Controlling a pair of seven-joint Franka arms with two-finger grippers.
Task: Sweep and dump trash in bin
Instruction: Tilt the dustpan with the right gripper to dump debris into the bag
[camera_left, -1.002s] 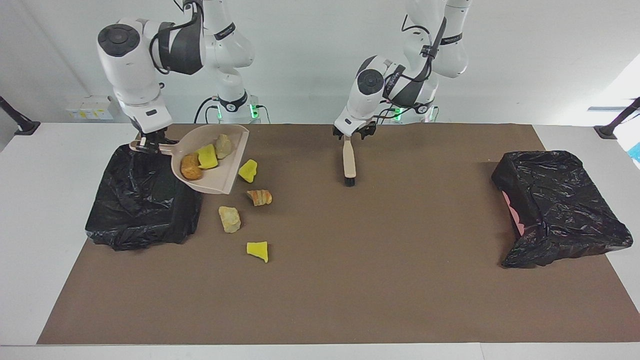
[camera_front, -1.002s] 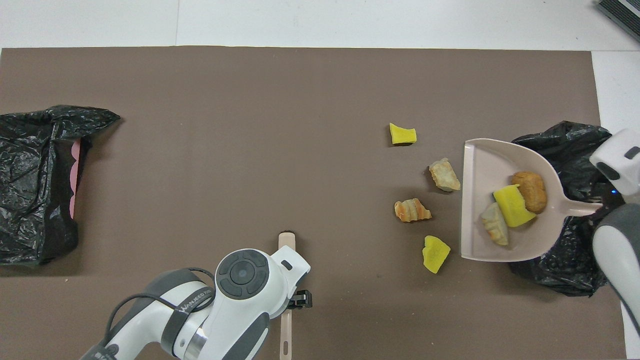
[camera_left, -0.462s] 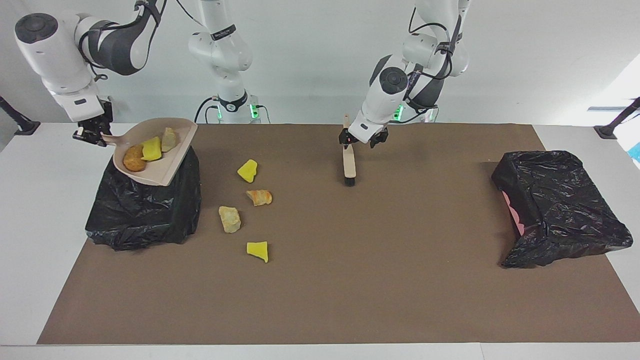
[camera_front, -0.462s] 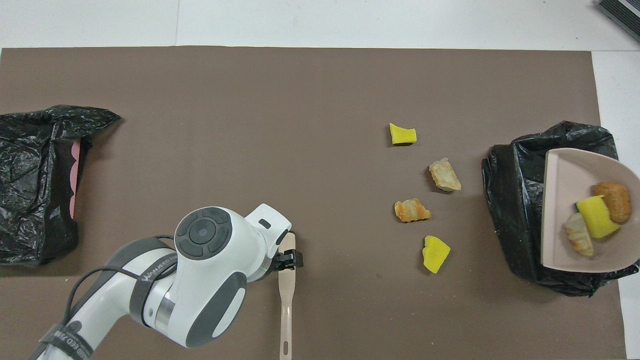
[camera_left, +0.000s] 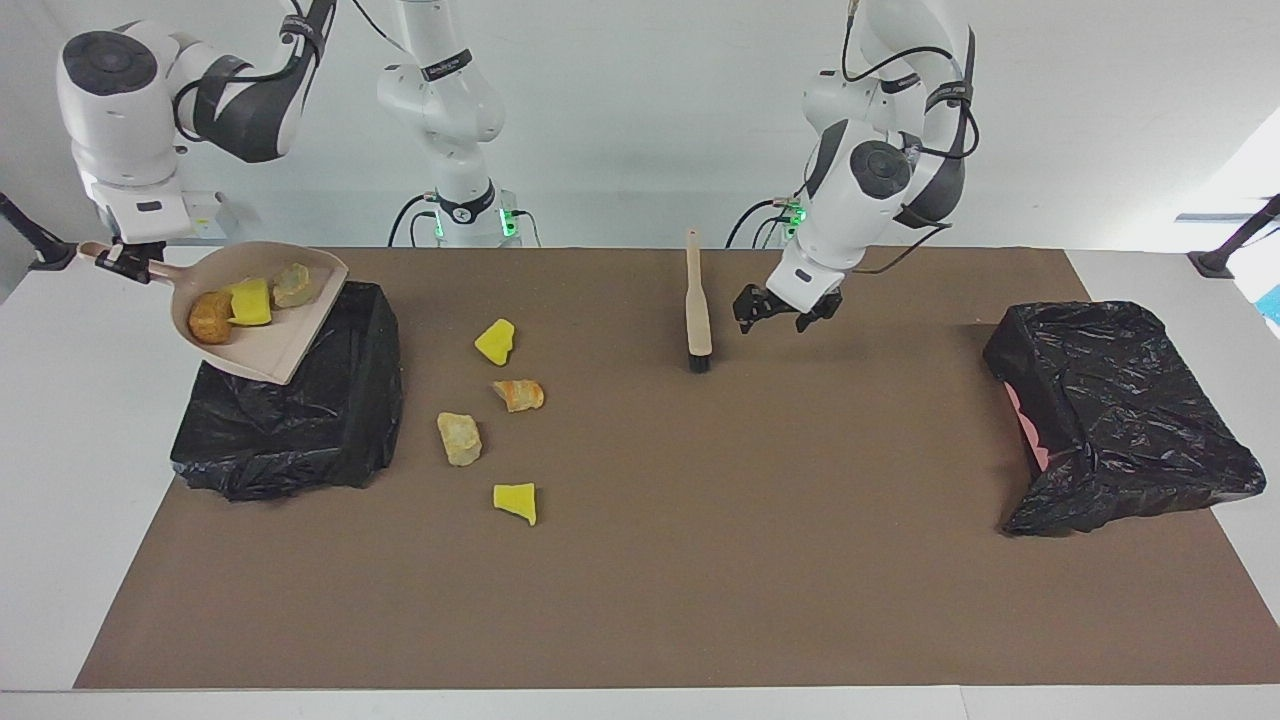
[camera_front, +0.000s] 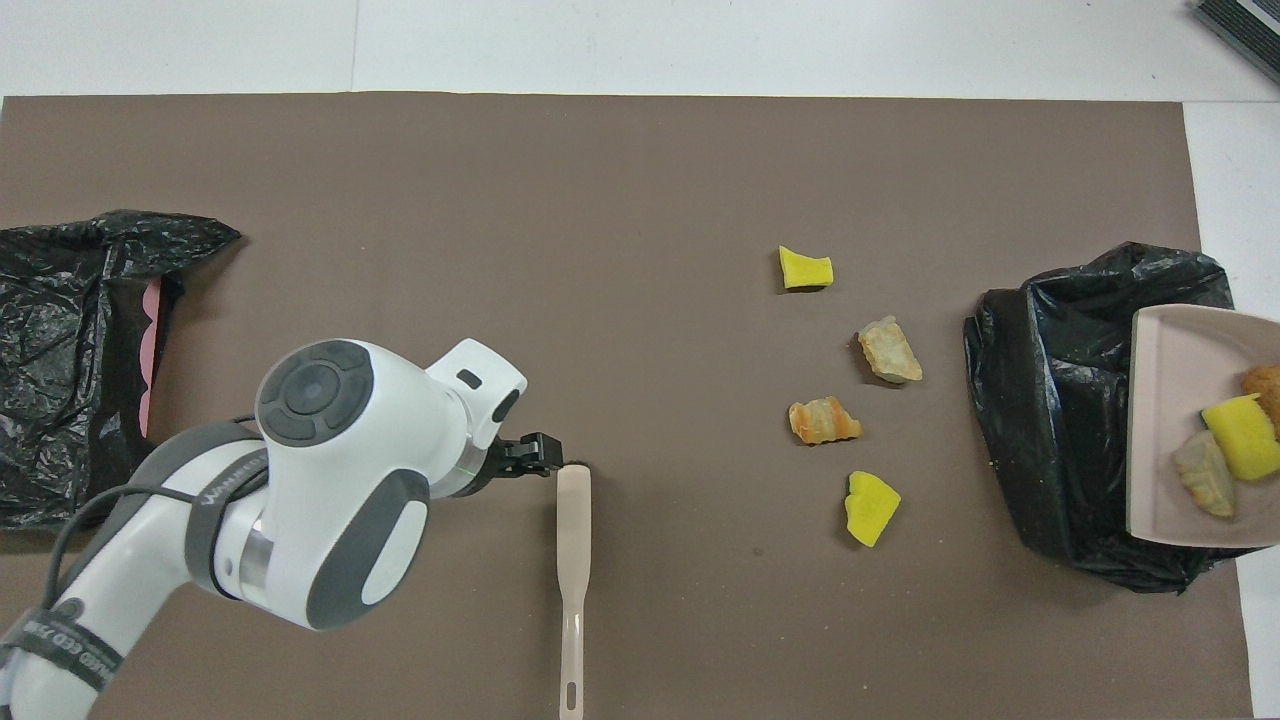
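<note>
With the right gripper (camera_left: 127, 262) pinching the dustpan (camera_left: 262, 345) handle above the black-lined bin (camera_left: 290, 420), three trash chunks (camera_left: 248, 302) could spill onto the table if tipped crookedly, while the left gripper (camera_left: 785, 312), jaws spread, hovers beside the brush (camera_left: 697, 310).

brown mat (camera_left: 700, 560), four trash chunks (camera_left: 459, 438), brush (camera_left: 697, 310), two black bins (camera_left: 285, 410)

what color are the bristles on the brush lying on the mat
Black, on the brush with its beige handle; clearest in the facing view.
</note>
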